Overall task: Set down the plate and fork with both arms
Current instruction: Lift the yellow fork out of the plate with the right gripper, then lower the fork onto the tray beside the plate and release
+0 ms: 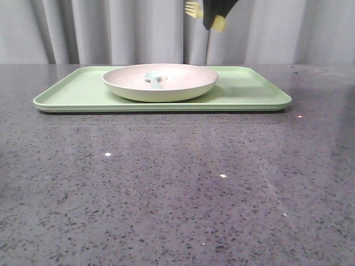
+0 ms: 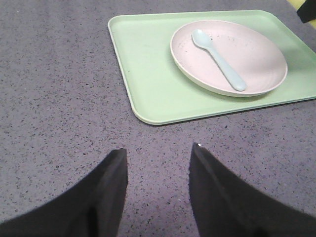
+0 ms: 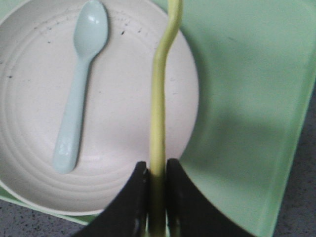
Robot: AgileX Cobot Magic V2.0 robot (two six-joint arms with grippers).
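The right gripper (image 3: 157,197) pinches the fork (image 3: 159,98) high above the plate (image 1: 161,82), likely to set it down. The left gripper (image 2: 158,187) waits spread apart

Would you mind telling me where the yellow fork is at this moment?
The fork is in the air, clamped in the right gripper, near the top of the front view. It hangs above the right part of the plate, which sits on the green tray.
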